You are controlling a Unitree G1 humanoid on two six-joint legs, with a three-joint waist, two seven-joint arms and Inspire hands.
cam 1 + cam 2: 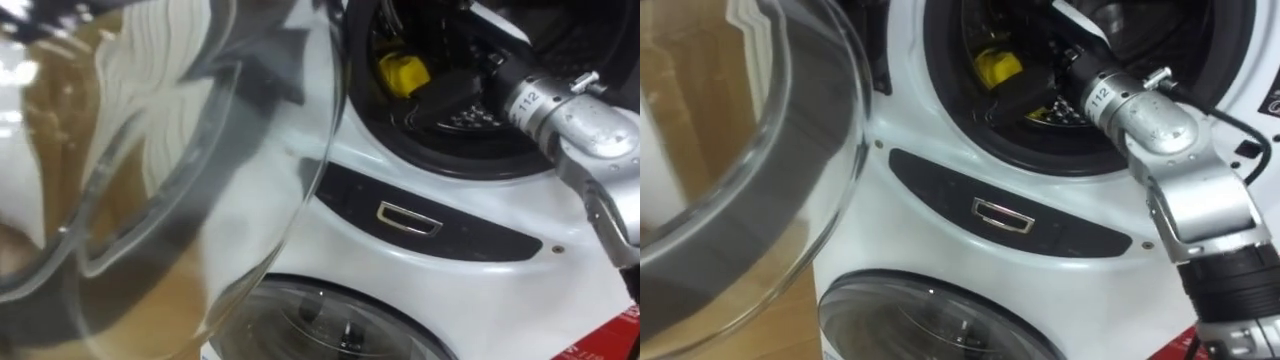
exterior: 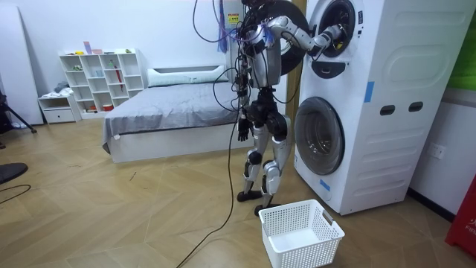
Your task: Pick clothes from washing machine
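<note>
A: Why was the right hand (image 1: 455,95) inside the upper drum (image 1: 440,160)?
B: Probably to get at the yellow garment (image 1: 402,72), which lay just beside it, left in the drum. The glass door (image 1: 250,200) stood open. Its grip could not be told: dark on dark.
A: Garment's axis?
B: A bunched lump, none readable. The left hand (image 2: 243,134) hung idle.
</note>
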